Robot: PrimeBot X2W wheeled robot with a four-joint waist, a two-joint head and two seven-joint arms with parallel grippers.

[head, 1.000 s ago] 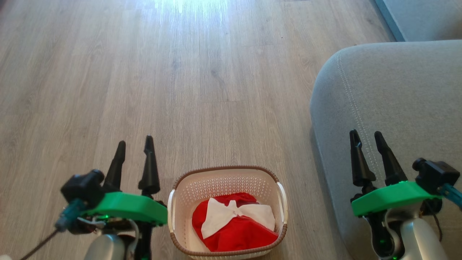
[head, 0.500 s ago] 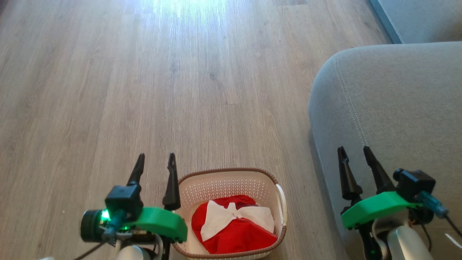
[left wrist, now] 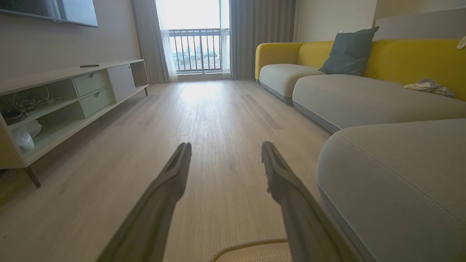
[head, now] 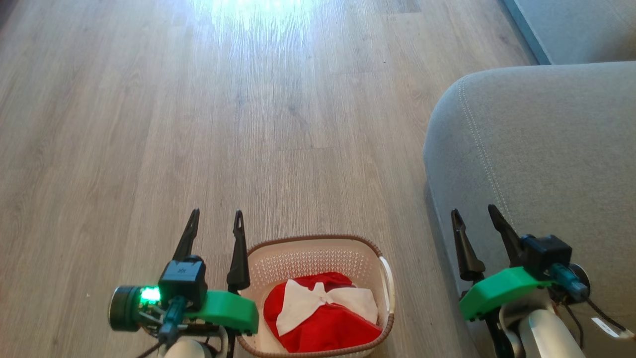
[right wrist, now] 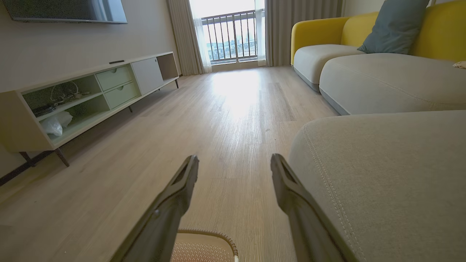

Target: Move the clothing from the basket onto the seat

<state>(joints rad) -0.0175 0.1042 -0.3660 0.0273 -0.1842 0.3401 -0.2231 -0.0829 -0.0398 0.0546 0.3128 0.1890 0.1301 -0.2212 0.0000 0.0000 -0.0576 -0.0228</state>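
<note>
The basket (head: 308,261) runs off the bottom edge.

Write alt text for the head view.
A small cream perforated plastic basket holding bright-red clothing with white panels sits on the pale wood floor between the open left gripper and right gripper; a large grey fabric sofa stands at the right.

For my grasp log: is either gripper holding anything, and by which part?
Nothing is held: left gripper and right gripper are open, the clothing lies in the basket.
</note>
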